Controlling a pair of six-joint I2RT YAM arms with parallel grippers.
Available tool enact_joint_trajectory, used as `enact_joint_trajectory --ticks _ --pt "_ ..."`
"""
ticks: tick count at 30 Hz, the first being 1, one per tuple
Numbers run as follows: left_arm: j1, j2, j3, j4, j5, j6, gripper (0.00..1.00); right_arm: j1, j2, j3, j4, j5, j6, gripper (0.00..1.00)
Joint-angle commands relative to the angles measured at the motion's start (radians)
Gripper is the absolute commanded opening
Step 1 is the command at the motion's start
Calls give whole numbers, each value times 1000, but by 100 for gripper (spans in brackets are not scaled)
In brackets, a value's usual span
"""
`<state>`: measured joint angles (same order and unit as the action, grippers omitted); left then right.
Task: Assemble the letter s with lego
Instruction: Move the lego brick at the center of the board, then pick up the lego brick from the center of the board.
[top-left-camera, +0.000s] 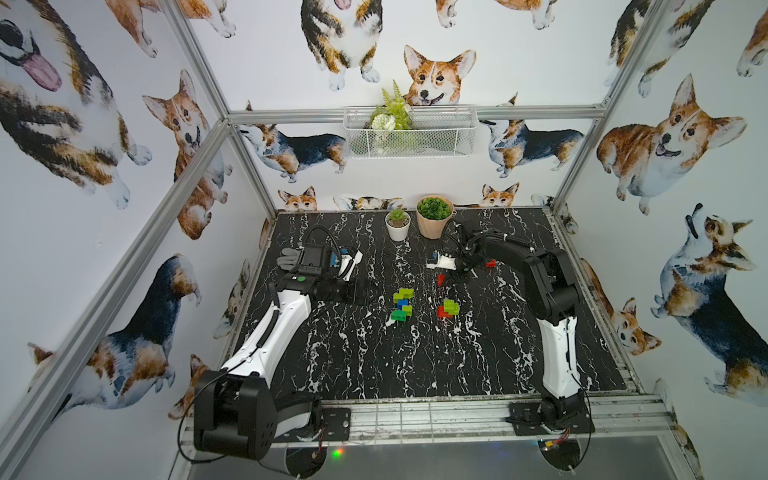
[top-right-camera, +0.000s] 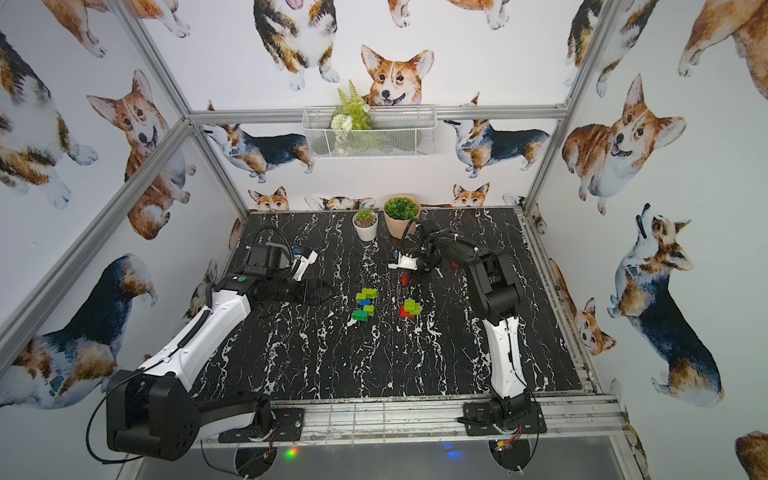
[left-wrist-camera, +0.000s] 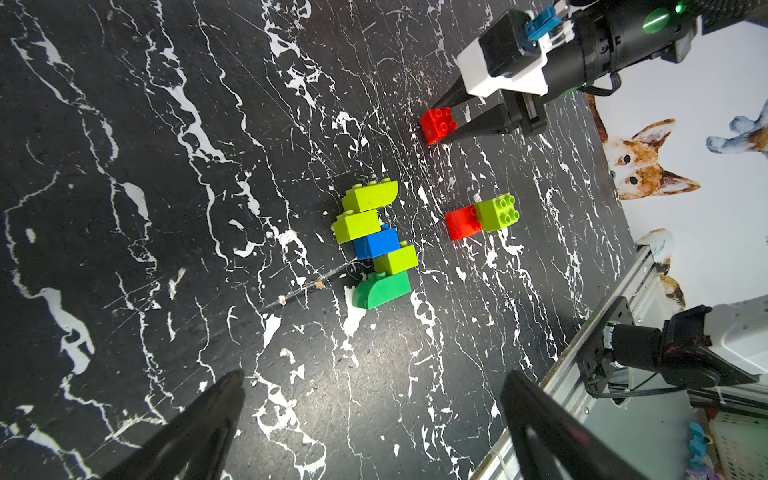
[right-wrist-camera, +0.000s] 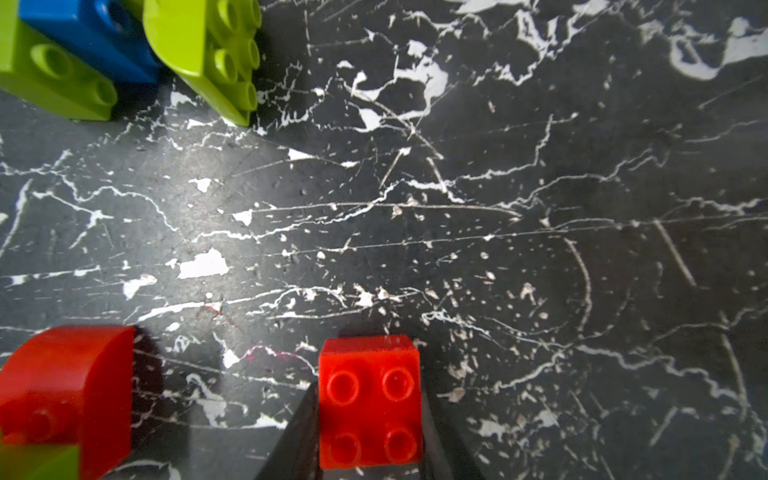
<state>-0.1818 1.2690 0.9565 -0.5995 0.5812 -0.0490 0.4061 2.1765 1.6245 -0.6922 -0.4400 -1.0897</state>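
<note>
A red lego brick (right-wrist-camera: 370, 401) rests studs-up on the black marble table (top-left-camera: 374, 357), right of centre. My right gripper (right-wrist-camera: 368, 392) is shut on it, one finger against each side; the same grip shows in the left wrist view (left-wrist-camera: 441, 124) and in a top view (top-left-camera: 441, 277). Near the middle lies a joined run of lime, blue and dark green bricks (left-wrist-camera: 376, 243) (top-left-camera: 403, 304). To its right a lime brick sits on a red one (left-wrist-camera: 496, 212) (top-left-camera: 449, 308). Another red brick (top-left-camera: 491, 263) lies under the right arm. My left gripper (left-wrist-camera: 374, 376) (top-left-camera: 365, 291) is open and holds nothing, left of the bricks.
Two plant pots, a small white one (top-left-camera: 398, 226) and a larger tan one (top-left-camera: 434, 218), stand at the table's back edge behind the right gripper. A white wire basket (top-left-camera: 440, 133) hangs on the back wall. Metal rails edge the table's front (top-left-camera: 415, 415).
</note>
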Motion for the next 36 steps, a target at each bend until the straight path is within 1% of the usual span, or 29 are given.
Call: enact_joint_trajectory --ticks 1,5,7,9,10,11,13,17,19,24,26,29,31,33,36 --pt "1 1 4 4 15 12 100 3 -6 -4 4 -7 -34 44" --pt "1 16 17 4 20 12 100 1 -10 -3 0 20 -51 54" --pt "0 20 22 4 22 11 100 -4 -22 -6 -2 23 -49 62" --pt "1 20 25 2 20 12 100 -13 -51 -17 14 16 -29 62" --pt "1 20 27 0 20 13 100 -22 -68 -29 31 17 -19 66" --pt "1 20 27 -1 18 15 100 -32 -88 -47 50 29 -10 67" --pt "1 21 27 -3 18 17 100 -57 -127 -76 70 47 13 67" --pt "1 25 27 0 21 18 100 -133 -213 -139 98 24 91 67" --pt "1 32 29 3 21 17 100 -164 -244 -171 132 64 152 67" --pt "1 47 37 8 28 18 100 -235 -289 -231 220 226 318 68" --pt "1 53 41 11 32 17 100 -256 -292 -238 270 318 455 69" --pt "1 57 38 22 36 9 100 -280 -272 -194 240 388 646 69" --pt "1 59 37 25 36 6 100 -292 -248 -150 190 372 746 68" --pt "1 59 36 24 37 6 100 -292 -233 -136 183 360 830 68" --pt "1 56 37 22 35 6 100 -293 -209 -120 174 391 945 69"
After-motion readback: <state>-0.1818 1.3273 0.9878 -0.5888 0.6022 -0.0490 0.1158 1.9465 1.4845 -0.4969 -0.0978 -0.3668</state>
